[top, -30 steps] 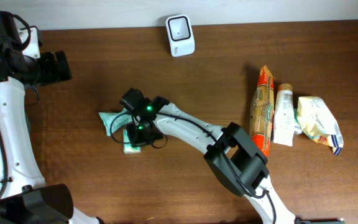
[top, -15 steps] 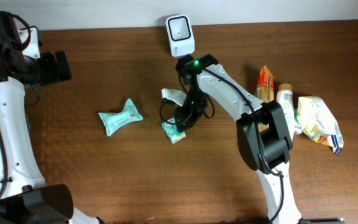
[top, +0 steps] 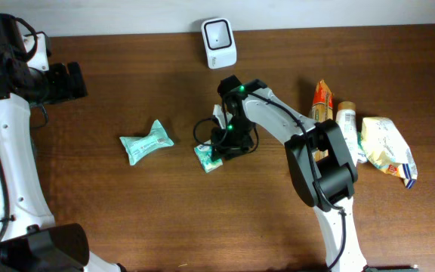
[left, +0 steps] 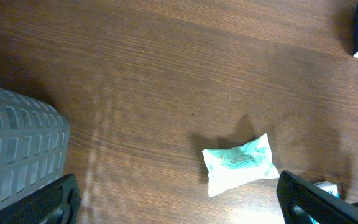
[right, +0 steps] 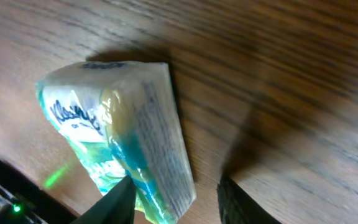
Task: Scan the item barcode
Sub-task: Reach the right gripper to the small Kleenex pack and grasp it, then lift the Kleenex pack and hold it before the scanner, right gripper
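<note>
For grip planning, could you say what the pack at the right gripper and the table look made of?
The pack looks like thin glossy plastic film, creased and shiny; the table like wood or wood-look laminate, with visible grain.

Mock shop checkout: scanner [top: 219, 43], packaged groceries [top: 319, 132] on wooden table [top: 127, 219].

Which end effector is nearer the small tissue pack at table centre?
Right. The right end effector hangs directly over the small tissue pack. The left end effector is far off, near the left edge of the table.
</note>
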`<action>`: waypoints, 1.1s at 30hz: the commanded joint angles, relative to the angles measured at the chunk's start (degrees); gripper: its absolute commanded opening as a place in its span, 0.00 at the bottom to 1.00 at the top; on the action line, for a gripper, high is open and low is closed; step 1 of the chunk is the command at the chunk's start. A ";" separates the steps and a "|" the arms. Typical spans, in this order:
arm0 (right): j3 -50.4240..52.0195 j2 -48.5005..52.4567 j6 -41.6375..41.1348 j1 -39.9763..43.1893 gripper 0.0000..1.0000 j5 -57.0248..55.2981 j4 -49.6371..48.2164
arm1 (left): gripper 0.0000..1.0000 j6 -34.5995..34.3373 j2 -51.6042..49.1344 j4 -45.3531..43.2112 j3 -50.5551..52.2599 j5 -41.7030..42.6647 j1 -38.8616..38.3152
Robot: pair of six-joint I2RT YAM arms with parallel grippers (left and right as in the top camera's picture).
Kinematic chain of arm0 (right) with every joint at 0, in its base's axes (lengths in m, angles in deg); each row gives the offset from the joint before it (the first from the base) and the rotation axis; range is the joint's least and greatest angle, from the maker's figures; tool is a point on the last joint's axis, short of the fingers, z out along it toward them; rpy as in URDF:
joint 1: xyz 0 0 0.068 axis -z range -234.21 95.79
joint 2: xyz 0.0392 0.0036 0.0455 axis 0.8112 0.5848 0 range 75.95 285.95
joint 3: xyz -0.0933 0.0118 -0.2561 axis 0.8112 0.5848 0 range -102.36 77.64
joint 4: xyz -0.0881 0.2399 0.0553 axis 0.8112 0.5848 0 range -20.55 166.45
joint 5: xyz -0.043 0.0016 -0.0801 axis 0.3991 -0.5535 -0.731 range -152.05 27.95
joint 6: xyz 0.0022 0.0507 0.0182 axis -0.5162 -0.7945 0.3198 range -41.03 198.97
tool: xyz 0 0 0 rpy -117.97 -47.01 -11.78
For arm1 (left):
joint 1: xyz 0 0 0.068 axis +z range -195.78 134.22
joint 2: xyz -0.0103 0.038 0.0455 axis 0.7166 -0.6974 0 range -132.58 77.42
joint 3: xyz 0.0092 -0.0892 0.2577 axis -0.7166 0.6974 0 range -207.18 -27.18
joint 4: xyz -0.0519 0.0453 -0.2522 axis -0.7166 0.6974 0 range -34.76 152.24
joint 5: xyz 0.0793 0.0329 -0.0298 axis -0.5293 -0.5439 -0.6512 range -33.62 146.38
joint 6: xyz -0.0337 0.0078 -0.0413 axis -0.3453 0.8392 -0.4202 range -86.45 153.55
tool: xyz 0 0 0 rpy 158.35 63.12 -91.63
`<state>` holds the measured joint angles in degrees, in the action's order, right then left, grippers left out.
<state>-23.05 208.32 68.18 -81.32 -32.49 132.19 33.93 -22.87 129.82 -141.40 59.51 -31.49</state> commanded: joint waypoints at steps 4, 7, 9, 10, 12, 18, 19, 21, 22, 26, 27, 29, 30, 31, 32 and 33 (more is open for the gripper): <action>3.02 0.31 -2.19 -1.05 0.04 -1.66 -2.19 | 0.99 0.48 0.26 0.09 -0.26 0.04 0.26; 1.86 -0.98 0.42 0.26 0.04 3.02 -1.22 | 0.99 0.48 0.26 0.09 -0.26 0.04 0.26; 0.26 -4.31 6.43 1.97 0.04 11.39 0.31 | 0.99 0.48 0.26 0.09 -0.26 0.02 0.26; -0.17 -7.69 9.84 3.32 0.04 16.52 1.18 | 0.99 0.48 0.26 0.13 -0.26 0.04 0.24; -0.17 -12.13 10.60 5.33 0.04 19.47 1.77 | 0.99 0.46 0.24 0.07 -0.26 0.04 0.26; -0.17 -22.99 19.28 13.86 0.04 41.83 4.81 | 0.99 0.48 0.24 0.11 -0.26 0.04 0.24; -0.17 -23.06 19.98 14.49 0.04 45.13 4.83 | 0.99 0.48 0.26 0.09 -0.26 0.04 0.24; -0.17 -23.06 21.11 15.30 0.04 50.99 4.68 | 0.99 0.48 0.26 0.09 -0.26 0.04 0.24; -0.17 -23.06 21.09 15.43 0.04 51.91 4.52 | 0.99 0.48 0.26 0.09 -0.26 0.04 0.24; -0.17 -23.06 21.09 15.58 0.04 51.67 4.28 | 0.99 0.48 0.24 0.09 -0.26 0.04 0.24; -0.17 -23.06 20.79 15.56 0.04 46.75 4.33 | 0.99 0.48 0.26 0.11 -0.26 0.04 0.26; -0.17 -23.06 15.61 14.82 0.04 31.78 4.35 | 0.99 0.48 0.26 0.09 -0.26 0.04 0.26; -0.17 -23.06 12.46 13.81 0.04 22.93 4.44 | 0.99 0.48 0.26 0.09 -0.26 0.04 0.24; -0.17 -23.06 10.08 12.28 0.04 14.29 4.52 | 0.99 0.48 0.26 0.09 -0.26 0.04 0.24; -0.22 -23.06 7.02 10.86 0.04 6.54 4.52 | 0.99 0.48 0.24 0.11 -0.26 0.04 0.24; -0.42 -23.06 4.48 10.25 0.04 1.99 4.72 | 0.99 0.48 0.26 0.09 -0.26 0.02 0.26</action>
<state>-22.44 186.27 80.14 -68.54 -11.01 136.69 33.93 -22.87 129.85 -141.40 59.51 -31.49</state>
